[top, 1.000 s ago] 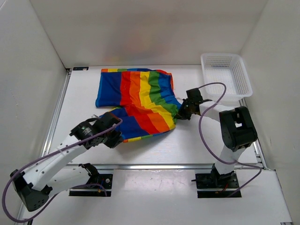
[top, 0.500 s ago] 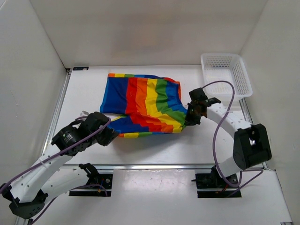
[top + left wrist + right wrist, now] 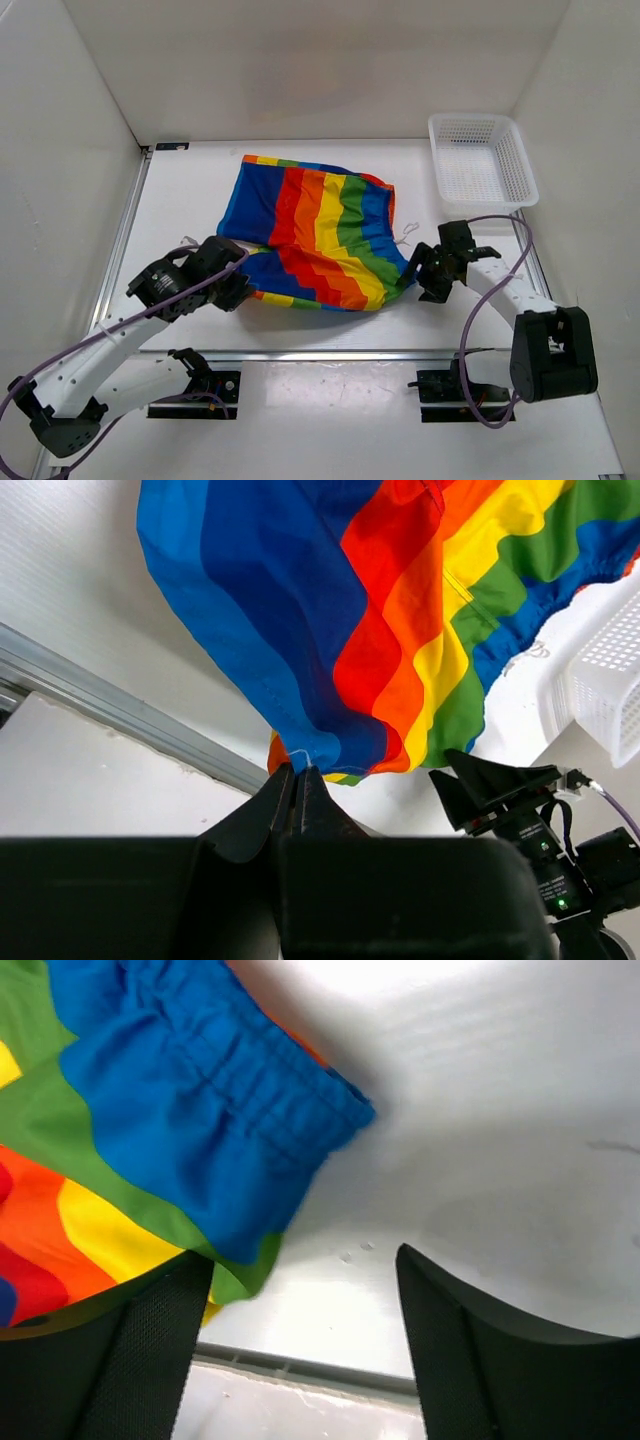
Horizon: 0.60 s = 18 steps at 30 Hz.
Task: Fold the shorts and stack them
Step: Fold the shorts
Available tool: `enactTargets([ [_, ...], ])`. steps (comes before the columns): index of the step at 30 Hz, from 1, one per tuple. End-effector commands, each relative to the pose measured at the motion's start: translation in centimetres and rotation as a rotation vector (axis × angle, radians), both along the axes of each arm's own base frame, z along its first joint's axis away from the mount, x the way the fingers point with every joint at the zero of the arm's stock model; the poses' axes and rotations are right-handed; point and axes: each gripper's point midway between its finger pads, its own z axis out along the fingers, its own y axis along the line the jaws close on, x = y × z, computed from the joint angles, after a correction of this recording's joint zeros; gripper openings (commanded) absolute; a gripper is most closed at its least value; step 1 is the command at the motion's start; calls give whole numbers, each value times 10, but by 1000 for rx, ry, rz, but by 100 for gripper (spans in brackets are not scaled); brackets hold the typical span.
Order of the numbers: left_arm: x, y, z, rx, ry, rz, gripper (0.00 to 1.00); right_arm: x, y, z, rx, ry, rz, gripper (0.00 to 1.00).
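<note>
The rainbow-striped shorts (image 3: 315, 235) lie spread on the white table, waistband toward the right. My left gripper (image 3: 238, 290) is at their near left corner. In the left wrist view its jaws (image 3: 300, 772) are shut on the blue hem of the shorts (image 3: 330, 610), and the cloth rises away from them. My right gripper (image 3: 424, 278) sits just off the shorts' near right corner. In the right wrist view it (image 3: 305, 1275) stands open with bare table between its fingers (image 3: 470, 1350), and the blue elastic waistband (image 3: 210, 1120) lies just ahead of the left finger.
A white mesh basket (image 3: 483, 160) stands at the back right corner, also visible in the left wrist view (image 3: 600, 680). A metal rail (image 3: 330, 352) runs along the table's near edge. White walls close in the left, back and right sides.
The shorts have shifted right and toward the near edge. My right gripper has opened, let go of the waistband and drawn back to the right. The left gripper stays shut on the hem.
</note>
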Motion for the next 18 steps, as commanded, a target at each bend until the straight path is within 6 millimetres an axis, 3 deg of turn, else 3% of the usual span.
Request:
enactTargets([
  [1,-11,30,-15,112,70,102,10,25,19,2,110,-96,25,77],
  [3,-13,28,-16,106,76,98,10,38,19,0,103,-136,20,74],
  [6,-13,29,-14,97,68,99,10,48,21,-11,99,-117,19,57],
  [10,-16,37,2,63,25,125,10,48,18,-19,59,-97,21,0],
  [12,-21,41,3,59,27,133,10,40,14,-14,41,-90,28,0],
  [15,-31,39,7,2,36,120,10,35,3,5,-15,-127,51,0],
  [16,-31,38,10,-10,36,116,10,22,-2,13,-38,-106,58,0],
  [18,-33,34,20,-40,21,94,10,17,-10,28,-79,-123,76,0],
])
